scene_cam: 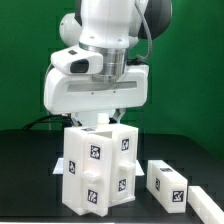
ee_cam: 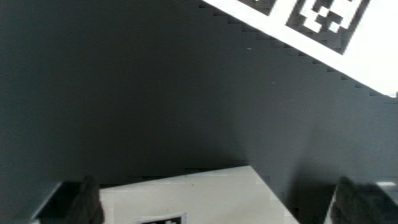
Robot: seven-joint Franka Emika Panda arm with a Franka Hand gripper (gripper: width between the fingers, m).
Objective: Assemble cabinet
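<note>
Black table (scene_cam: 30, 200) and a green wall frame the scene. The white Panda arm (scene_cam: 100, 60) hangs behind the cabinet body (scene_cam: 100, 165), a tall tagged white box standing upright mid-table. On the exterior view's right lie a loose tagged block (scene_cam: 165, 181) and a second block (scene_cam: 206, 200), apart from the box. The wrist view catches the marker board (ee_cam: 317, 20). The gripper (ee_cam: 222, 203) is spread wide, with a white tagged part (ee_cam: 187, 190) between its fingers (ee_cam: 75, 200).

I can't make out my pincer (ee_cam: 217, 205) tips behind the cabinet (scene_cam: 100, 160) top; lower right, a loose panel (scene_cam: 206, 203) runs off frame
</note>
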